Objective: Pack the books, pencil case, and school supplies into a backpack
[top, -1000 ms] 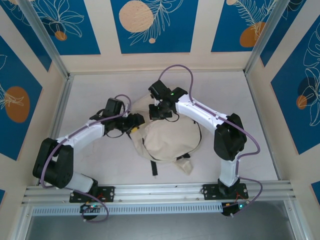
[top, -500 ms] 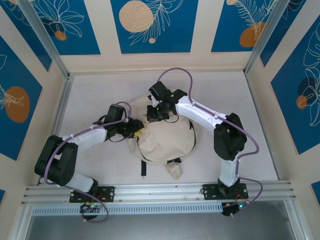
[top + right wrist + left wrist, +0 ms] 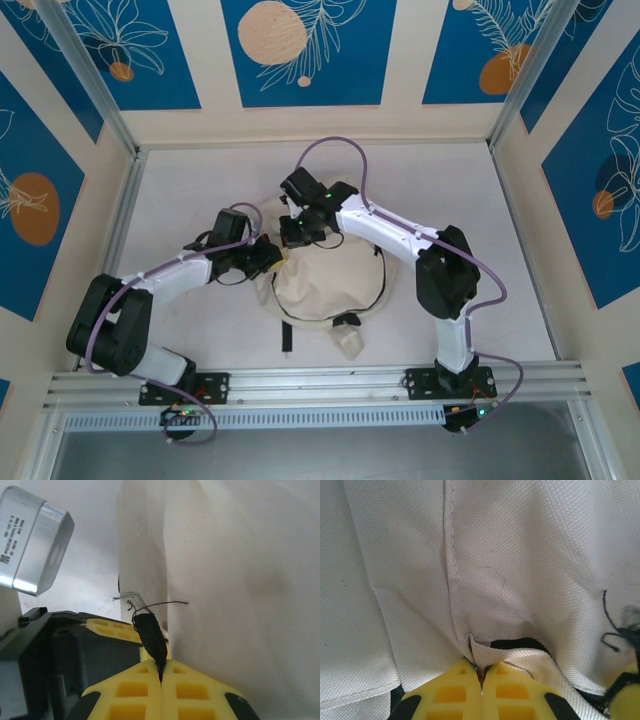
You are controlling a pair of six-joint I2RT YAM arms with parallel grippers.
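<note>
The cream-white backpack, soft woven fabric with black straps trailing toward 6 o'clock, lies slumped at the centre of the table; it looks light and limp, likely to sag, so seams and pulls are the surest holds. The left gripper, at the bag's 10 o'clock rim, pinches a fabric fold beside a stitched seam, while the right gripper, at 11 o'clock, pinches a frayed black pull tab.

— What sort of place is this?
— A robot lab cell. A left arm and a right arm are bolted to an aluminium rail at the edge of a white bench.
— And around it?
— Cream walls with blue leaf-print panels, framed by aluminium posts.
</note>
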